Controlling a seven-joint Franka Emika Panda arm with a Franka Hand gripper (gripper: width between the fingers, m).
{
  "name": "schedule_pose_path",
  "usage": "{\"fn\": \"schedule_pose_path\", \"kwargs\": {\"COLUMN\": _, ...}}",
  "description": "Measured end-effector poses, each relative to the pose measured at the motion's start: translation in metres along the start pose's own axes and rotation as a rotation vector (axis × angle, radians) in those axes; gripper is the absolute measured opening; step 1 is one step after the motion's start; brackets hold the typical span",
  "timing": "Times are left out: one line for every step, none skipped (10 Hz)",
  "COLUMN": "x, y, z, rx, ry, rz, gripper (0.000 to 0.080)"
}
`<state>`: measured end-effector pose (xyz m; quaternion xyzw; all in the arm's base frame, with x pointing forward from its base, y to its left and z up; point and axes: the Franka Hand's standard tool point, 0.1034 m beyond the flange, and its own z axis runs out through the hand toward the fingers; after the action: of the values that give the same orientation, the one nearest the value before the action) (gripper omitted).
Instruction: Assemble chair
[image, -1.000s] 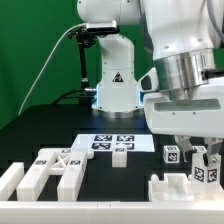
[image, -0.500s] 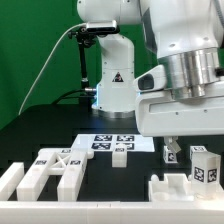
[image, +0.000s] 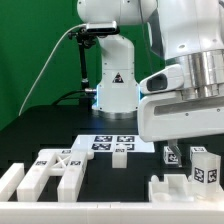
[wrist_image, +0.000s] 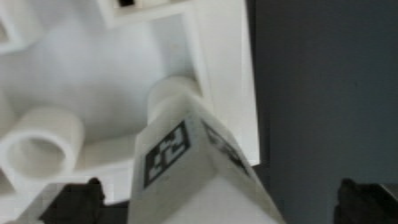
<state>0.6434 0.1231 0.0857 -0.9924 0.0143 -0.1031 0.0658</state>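
The chair lies in loose white tagged pieces on the black table. A tall tagged block (image: 205, 166) stands upright at the exterior view's right, on or just behind a low notched piece (image: 185, 189). The arm's big white hand (image: 185, 112) hangs right above it. In the wrist view my gripper (wrist_image: 217, 205) is open. Its dark fingertips (wrist_image: 71, 205) sit far apart at either side of the same tagged block (wrist_image: 199, 160) without touching it. Beside the block are a round white peg (wrist_image: 45, 145) and a larger white piece (wrist_image: 107, 70).
A framed white piece with tags (image: 55, 168) and a long piece (image: 10, 178) lie at the front of the exterior view's left. A small block (image: 120, 153) sits by the marker board (image: 115, 141). Another small tagged piece (image: 168, 153) stands mid-right. The arm's base (image: 113, 80) is behind.
The jaws have opened and let go of the tall tagged block. The hand has turned, so the fingers no longer reach down around the block in the exterior view.
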Motion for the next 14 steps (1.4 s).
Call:
{"fn": "schedule_pose_path", "kwargs": {"x": 0.002, "y": -0.002, "z": 0.0, "rx": -0.019, "ry": 0.003, "rz": -0.21, "gripper": 0.0649}}
{"fn": "schedule_pose_path", "kwargs": {"x": 0.001, "y": -0.004, "z": 0.003, "rx": -0.029, "ry": -0.002, "rz": -0.341, "gripper": 0.0649}}
{"fn": "schedule_pose_path", "kwargs": {"x": 0.001, "y": -0.003, "z": 0.003, "rx": -0.026, "ry": -0.001, "rz": -0.296, "gripper": 0.0649}}
{"fn": "schedule_pose_path", "kwargs": {"x": 0.001, "y": -0.003, "z": 0.003, "rx": -0.026, "ry": -0.001, "rz": -0.285, "gripper": 0.0535}}
{"fn": "schedule_pose_path", "kwargs": {"x": 0.001, "y": -0.003, "z": 0.003, "rx": -0.026, "ry": -0.001, "rz": -0.284, "gripper": 0.0399}}
{"fn": "schedule_pose_path", "kwargs": {"x": 0.001, "y": -0.002, "z": 0.003, "rx": -0.028, "ry": 0.0, "rz": -0.246, "gripper": 0.0399}}
{"fn": "schedule_pose_path", "kwargs": {"x": 0.002, "y": 0.0, "z": 0.003, "rx": -0.029, "ry": 0.001, "rz": -0.159, "gripper": 0.0294}}
{"fn": "schedule_pose_path", "kwargs": {"x": 0.002, "y": 0.001, "z": 0.003, "rx": -0.029, "ry": 0.001, "rz": -0.119, "gripper": 0.0294}}
{"fn": "schedule_pose_path", "kwargs": {"x": 0.002, "y": 0.004, "z": 0.004, "rx": -0.025, "ry": 0.005, "rz": 0.047, "gripper": 0.0294}}
{"fn": "schedule_pose_path", "kwargs": {"x": 0.004, "y": 0.006, "z": 0.004, "rx": -0.023, "ry": 0.008, "rz": 0.183, "gripper": 0.0294}}
{"fn": "schedule_pose_path", "kwargs": {"x": 0.003, "y": 0.008, "z": 0.004, "rx": -0.025, "ry": 0.009, "rz": 0.319, "gripper": 0.0294}}
{"fn": "schedule_pose_path", "kwargs": {"x": 0.003, "y": 0.01, "z": 0.004, "rx": -0.029, "ry": 0.009, "rz": 0.476, "gripper": 0.0294}}
{"fn": "schedule_pose_path", "kwargs": {"x": 0.003, "y": 0.012, "z": 0.004, "rx": -0.026, "ry": -0.003, "rz": 0.61, "gripper": 0.0294}}
{"fn": "schedule_pose_path", "kwargs": {"x": 0.002, "y": 0.013, "z": 0.004, "rx": -0.022, "ry": -0.024, "rz": 0.742, "gripper": 0.0294}}
